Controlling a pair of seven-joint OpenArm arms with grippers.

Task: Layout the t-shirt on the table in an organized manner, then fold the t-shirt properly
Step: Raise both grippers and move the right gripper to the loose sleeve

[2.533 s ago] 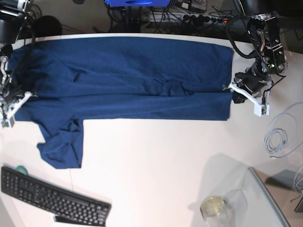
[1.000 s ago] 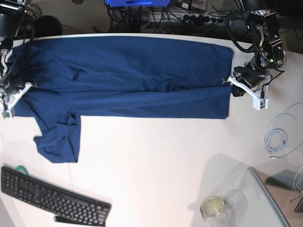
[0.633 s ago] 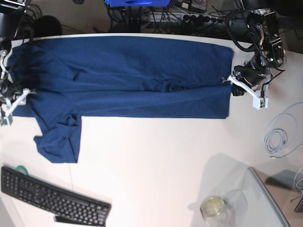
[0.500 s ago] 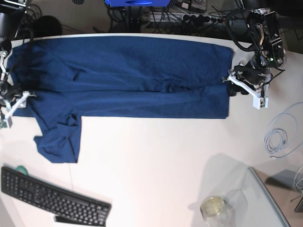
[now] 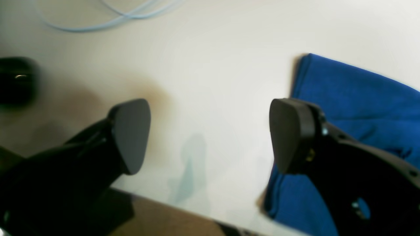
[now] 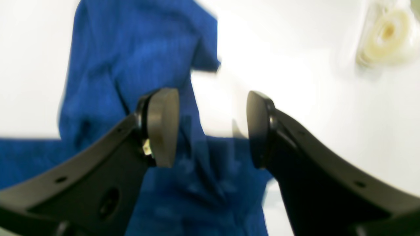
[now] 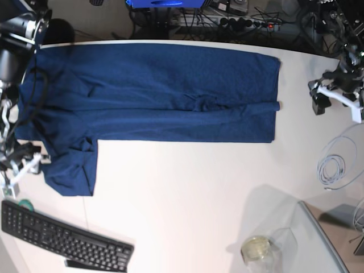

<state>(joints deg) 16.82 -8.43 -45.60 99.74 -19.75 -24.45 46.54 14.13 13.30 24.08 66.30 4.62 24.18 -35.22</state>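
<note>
The dark navy t-shirt [image 7: 153, 94] lies in a long band across the far half of the white table [image 7: 187, 193], one short sleeve [image 7: 71, 170] hanging toward me at the left. My left gripper [image 7: 336, 105] hovers off the shirt's right edge, open; in the left wrist view the left gripper [image 5: 210, 134] has bare table between its pads and the t-shirt [image 5: 361, 98] just beyond the right finger. Beside the sleeve, my right gripper [image 7: 23, 165] is open too. Seen from the right wrist, the right gripper [image 6: 211, 127] hangs above the t-shirt [image 6: 131, 65], holding nothing.
A black keyboard [image 7: 62, 236] lies at the front left. At the front right stand a glass jar [image 7: 259, 250] and a clear panel [image 7: 324, 239]. A coiled pale cable [image 7: 333, 168] rests near the right edge. Power strips and wires crowd behind the table.
Both grippers opened and let go of the shirt's ends. The left arm drew away to the right; the right arm came forward beside the sleeve. The shirt stayed put.
</note>
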